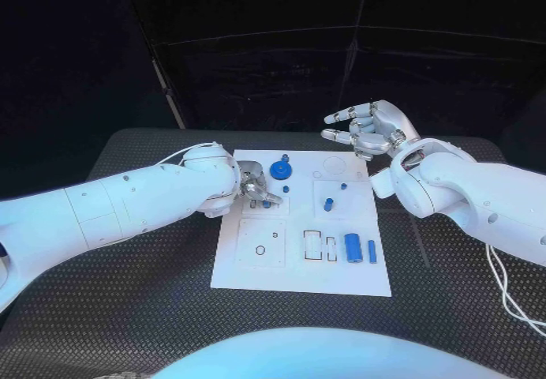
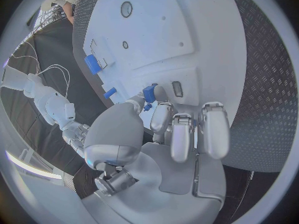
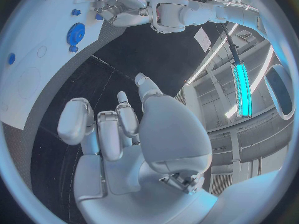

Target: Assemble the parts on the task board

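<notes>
**Left hand pinches a blue part at the board; right hand waits open**

The left hand (image 1: 255, 185) is down on the upper left part of the task board (image 1: 298, 272), its fingers curled together over the plate. In the left wrist view a small blue part (image 2: 149, 92) sits pinched between the thumb and a fingertip (image 2: 163, 115), right at the white plate's face.

The right hand (image 1: 370, 126) is raised beyond the board's far right corner, palm inward, fingers apart and holding nothing; in the right wrist view its fingers (image 3: 99, 127) stand spread over the dark surface (image 3: 106, 74).

Just beside the left hand, toward the far edge, lies a round blue gear (image 1: 282, 171). Near the middle of the board are two more small blue pieces (image 1: 327, 204), one beside the other. In the near right part, a blue cylinder (image 1: 354, 247) lies next to a thinner blue bar (image 1: 371, 251), with outlined recesses (image 1: 312, 244) just to their left.

The board lies in the middle of the black surface (image 1: 136, 316).
</notes>
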Motion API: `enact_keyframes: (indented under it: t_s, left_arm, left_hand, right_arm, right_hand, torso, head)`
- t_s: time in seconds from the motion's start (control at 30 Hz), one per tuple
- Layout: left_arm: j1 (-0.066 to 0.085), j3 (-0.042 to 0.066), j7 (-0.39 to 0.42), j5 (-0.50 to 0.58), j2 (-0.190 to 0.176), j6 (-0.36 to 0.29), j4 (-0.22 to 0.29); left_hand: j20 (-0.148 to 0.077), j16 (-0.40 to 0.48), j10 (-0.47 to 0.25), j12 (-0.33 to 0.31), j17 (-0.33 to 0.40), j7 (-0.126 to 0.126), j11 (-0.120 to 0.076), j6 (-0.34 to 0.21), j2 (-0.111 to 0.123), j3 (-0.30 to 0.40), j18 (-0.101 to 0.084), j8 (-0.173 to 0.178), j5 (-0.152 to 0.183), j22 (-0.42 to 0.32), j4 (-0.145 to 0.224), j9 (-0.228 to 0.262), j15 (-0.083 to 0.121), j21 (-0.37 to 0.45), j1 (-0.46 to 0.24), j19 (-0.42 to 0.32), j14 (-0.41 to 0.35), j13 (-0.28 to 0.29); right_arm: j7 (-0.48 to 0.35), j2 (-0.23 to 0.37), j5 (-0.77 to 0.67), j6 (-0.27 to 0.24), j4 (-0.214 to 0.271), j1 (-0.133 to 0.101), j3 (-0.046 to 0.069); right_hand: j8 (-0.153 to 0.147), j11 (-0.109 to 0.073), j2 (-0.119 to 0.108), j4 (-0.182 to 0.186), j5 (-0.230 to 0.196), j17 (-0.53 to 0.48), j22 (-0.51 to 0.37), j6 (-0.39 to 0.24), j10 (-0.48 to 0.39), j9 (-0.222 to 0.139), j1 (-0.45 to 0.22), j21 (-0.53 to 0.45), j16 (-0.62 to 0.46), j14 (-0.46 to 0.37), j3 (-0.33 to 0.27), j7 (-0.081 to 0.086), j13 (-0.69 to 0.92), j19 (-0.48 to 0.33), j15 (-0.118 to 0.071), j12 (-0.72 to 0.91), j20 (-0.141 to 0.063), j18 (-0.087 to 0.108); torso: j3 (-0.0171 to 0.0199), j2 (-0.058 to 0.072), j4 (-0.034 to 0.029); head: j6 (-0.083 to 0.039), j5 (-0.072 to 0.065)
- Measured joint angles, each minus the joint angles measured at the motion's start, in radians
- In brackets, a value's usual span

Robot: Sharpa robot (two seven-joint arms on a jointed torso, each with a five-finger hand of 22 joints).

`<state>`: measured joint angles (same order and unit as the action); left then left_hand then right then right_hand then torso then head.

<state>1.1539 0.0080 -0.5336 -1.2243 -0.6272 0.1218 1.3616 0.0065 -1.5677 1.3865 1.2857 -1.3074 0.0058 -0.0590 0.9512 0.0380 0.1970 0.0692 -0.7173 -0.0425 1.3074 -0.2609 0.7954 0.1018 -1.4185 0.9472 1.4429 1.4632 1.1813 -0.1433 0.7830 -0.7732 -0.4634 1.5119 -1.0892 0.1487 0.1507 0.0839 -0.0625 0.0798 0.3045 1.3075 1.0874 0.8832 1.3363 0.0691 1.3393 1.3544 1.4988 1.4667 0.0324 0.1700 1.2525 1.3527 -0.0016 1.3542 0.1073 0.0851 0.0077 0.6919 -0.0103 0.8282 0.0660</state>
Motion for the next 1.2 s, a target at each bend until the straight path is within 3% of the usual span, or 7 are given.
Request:
enact_keyframes:
  t_s: [0.27, 0.57, 0.93, 1.2]
  left_arm:
    - [-0.001, 0.0, 0.0, 0.0, -0.012, 0.0, 0.01]
    - [-0.003, 0.004, 0.0, -0.001, -0.022, 0.002, 0.024]
    - [-0.002, 0.047, 0.0, -0.001, -0.038, 0.004, 0.047]
    - [-0.001, 0.054, 0.0, -0.001, -0.039, 0.019, 0.045]
  left_hand:
    - [-0.003, 0.0, 0.003, 0.0, 0.0, -0.004, -0.003, 0.003, 0.004, -0.063, 0.0, 0.0, 0.0, 0.0, -0.025, 0.009, 0.004, 0.0, -0.02, 0.003, 0.004, 0.001]
    - [-0.003, 0.0, 0.004, 0.004, 0.0, -0.004, -0.004, 0.003, 0.002, -0.092, 0.0, 0.001, 0.0, 0.0, -0.026, 0.012, 0.004, 0.0, -0.026, 0.003, 0.004, 0.003]
    - [-0.003, 0.0, 0.004, 0.004, 0.0, -0.004, -0.004, 0.003, 0.002, -0.109, 0.0, 0.001, 0.0, 0.0, -0.023, 0.015, 0.004, 0.0, -0.025, 0.003, 0.004, -0.002]
    - [-0.003, 0.0, 0.004, 0.004, 0.0, -0.004, -0.004, 0.003, -0.016, -0.131, 0.0, 0.001, 0.0, 0.0, -0.018, 0.019, 0.004, 0.007, 0.007, 0.003, 0.004, -0.005]
  right_arm:
    - [0.0, 0.001, 0.0, 0.001, 0.0, 0.0, 0.0]
    - [0.0, 0.0, 0.0, 0.003, -0.004, 0.0, 0.0]
    - [0.001, 0.0, 0.0, 0.005, -0.007, 0.0, 0.0]
    - [0.002, -0.001, 0.0, 0.006, -0.009, 0.0, 0.0]
  right_hand:
    - [0.003, 0.0, 0.0, 0.0, 0.0, 0.0, 0.0, 0.0, 0.0, 0.0, 0.0, 0.0, 0.0, 0.0, -0.006, 0.0, -0.001, 0.0, 0.0, 0.0, 0.0, 0.0]
    - [0.003, 0.0, 0.0, 0.0, 0.0, 0.0, 0.0, 0.0, 0.0, 0.0, 0.0, 0.0, 0.0, 0.0, -0.006, 0.0, -0.001, 0.0, 0.0, 0.0, 0.0, 0.0]
    - [0.003, 0.0, 0.0, 0.0, -0.004, 0.0, 0.0, 0.0, 0.0, 0.0, 0.0, 0.0, 0.0, 0.0, -0.006, 0.0, -0.001, 0.0, 0.0, 0.0, 0.0, 0.0]
    - [0.003, 0.0, 0.003, 0.0, -0.004, 0.0, -0.001, 0.0, 0.0, 0.0, -0.003, 0.0, 0.0, 0.0, -0.005, 0.0, -0.001, 0.0, 0.0, 0.0, 0.0, 0.0]
  torso:
    - [-0.0001, 0.0, 0.0]
    - [-0.0002, 0.0, 0.0]
    - [-0.0002, 0.0, 0.0002]
    - [0.0, 0.0, 0.0002]
  head:
    - [0.0, 0.0]
    - [-0.002, 0.0]
    - [-0.007, 0.001]
    - [-0.008, 0.003]
